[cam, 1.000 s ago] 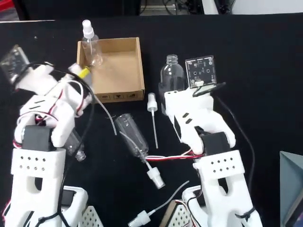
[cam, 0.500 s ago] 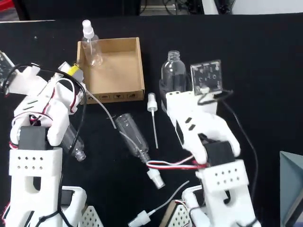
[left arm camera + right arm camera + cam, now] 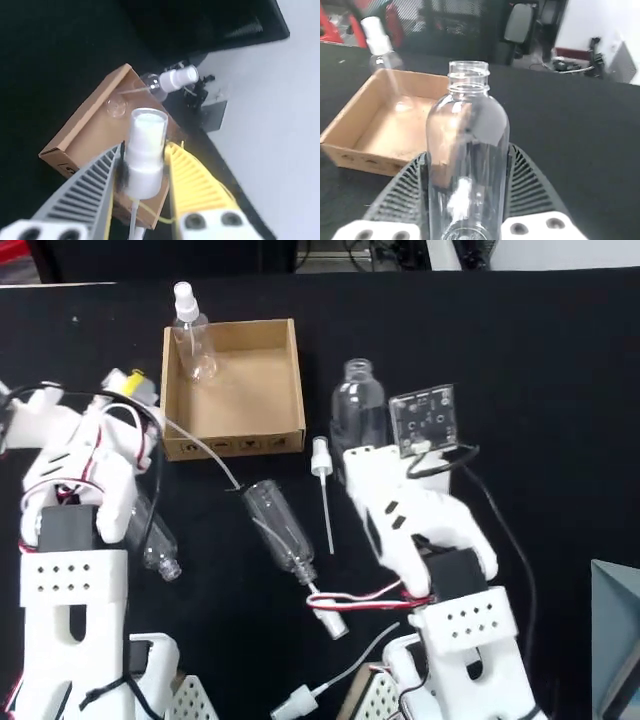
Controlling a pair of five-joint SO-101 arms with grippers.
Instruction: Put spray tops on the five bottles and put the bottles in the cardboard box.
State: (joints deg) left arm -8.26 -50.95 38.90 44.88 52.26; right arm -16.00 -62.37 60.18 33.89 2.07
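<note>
We see a capped bottle [image 3: 192, 345] leaning inside the cardboard box [image 3: 250, 441], an open bottle [image 3: 360, 405] upright beside it, a third bottle [image 3: 280, 525] lying before it.

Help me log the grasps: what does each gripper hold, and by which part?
The left gripper holds a spray top by its white head. The right gripper holds an uncapped clear bottle upright by its lower body.

A black table [image 3: 560, 360] carries the work, with a grey, angular object [image 3: 617, 635] at its right edge near the front corner. Beyond the far edge stand a dark office chair [image 3: 518, 24] and a red frame [image 3: 329, 27].
</note>
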